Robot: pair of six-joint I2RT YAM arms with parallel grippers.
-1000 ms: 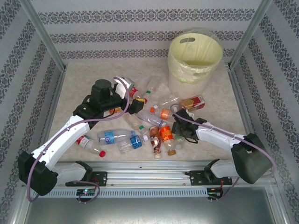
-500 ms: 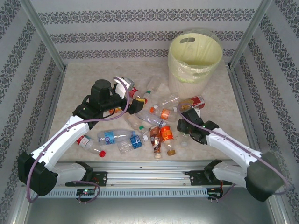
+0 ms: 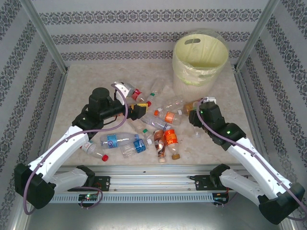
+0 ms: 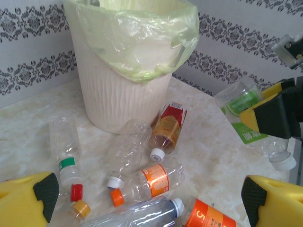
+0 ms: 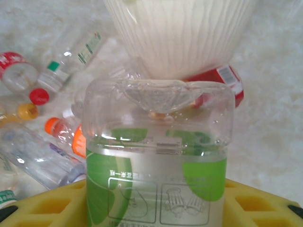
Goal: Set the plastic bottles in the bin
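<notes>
Several plastic bottles (image 3: 163,129) lie in a heap in the middle of the table. Among them are one with an orange label (image 3: 170,137) and one with a blue label (image 3: 120,140). My right gripper (image 3: 200,111) is shut on a clear green-labelled bottle (image 5: 156,165), held off the table in front of the bin (image 3: 184,79). The same green-labelled bottle (image 4: 244,111) shows at the right of the left wrist view. My left gripper (image 3: 138,111) hangs open over the heap's left side. Between its yellow fingers (image 4: 28,198) lies nothing.
A red-labelled bottle (image 4: 169,127) lies against the foot of the bin (image 4: 118,94). Bottles with red and yellow caps (image 4: 78,198) sit on the marble table (image 3: 76,81). A red-capped bottle (image 3: 93,148) lies near the front left. Patterned walls and metal posts close in the table.
My right gripper closed on the green-labelled bottle and carried it up and back toward the bin. The left arm drew back slightly to the left, still open.
</notes>
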